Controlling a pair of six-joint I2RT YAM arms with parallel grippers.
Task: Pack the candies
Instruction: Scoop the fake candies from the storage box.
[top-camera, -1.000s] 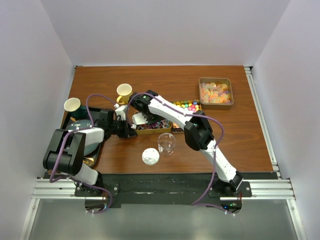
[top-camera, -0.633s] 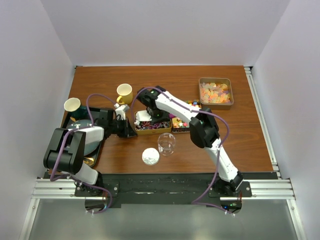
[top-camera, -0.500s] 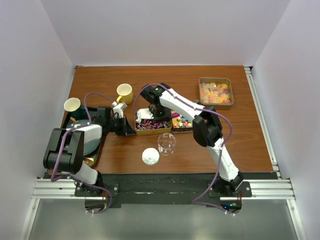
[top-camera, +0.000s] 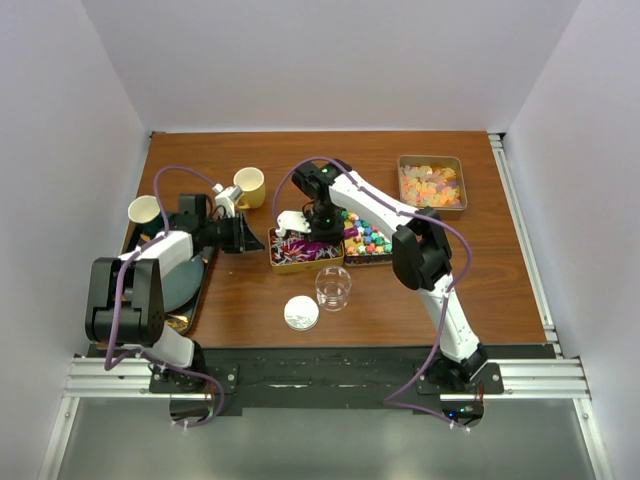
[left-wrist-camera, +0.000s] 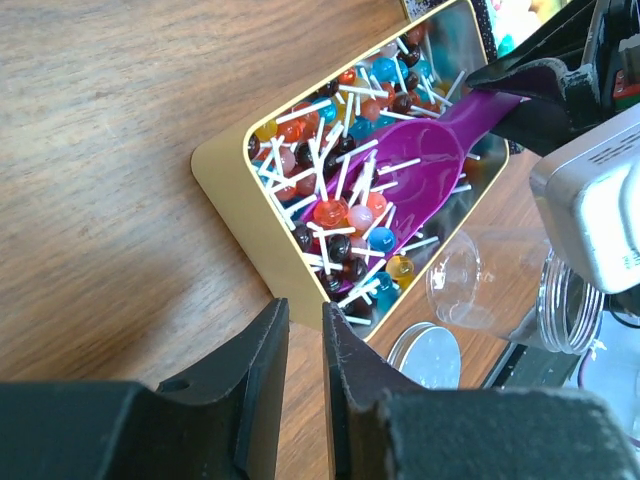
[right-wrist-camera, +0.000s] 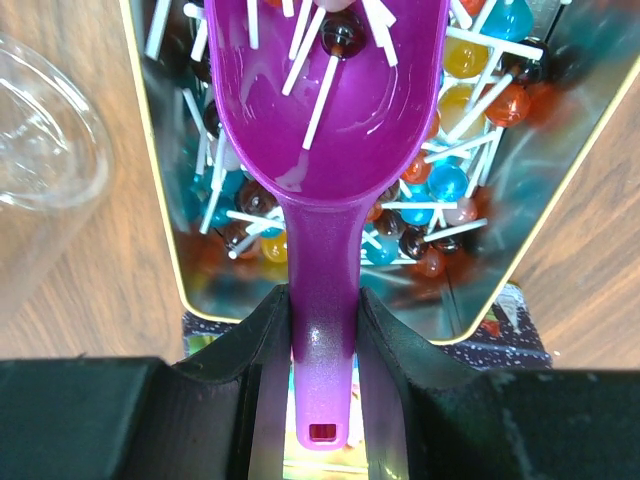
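A gold tin (top-camera: 300, 264) of small coloured lollipop candies with white sticks (left-wrist-camera: 340, 210) stands mid-table. My right gripper (right-wrist-camera: 323, 300) is shut on the handle of the purple scoop (right-wrist-camera: 330, 120). The scoop's bowl is over the tin (right-wrist-camera: 150, 180) with a few lollipops in it. My left gripper (left-wrist-camera: 303, 310) is just left of the tin's near corner (left-wrist-camera: 225, 190) and touches nothing. Its jaws stand a narrow gap apart, with only bare wood between them. A tin of multicoloured pieces (top-camera: 368, 240) sits to the right. A tin of orange-pink pieces (top-camera: 431, 185) sits at the back right.
A clear jar (top-camera: 333, 287) and its silver lid (top-camera: 300, 313) sit in front of the lollipop tin. Two mugs (top-camera: 248, 187) (top-camera: 145, 210) stand at the left. A dark tray (top-camera: 190, 300) with a round plate lies at the left edge.
My left gripper has risen a little beside the tin's left corner. My right arm has swung back and right, and the scoop now lies along the tin.
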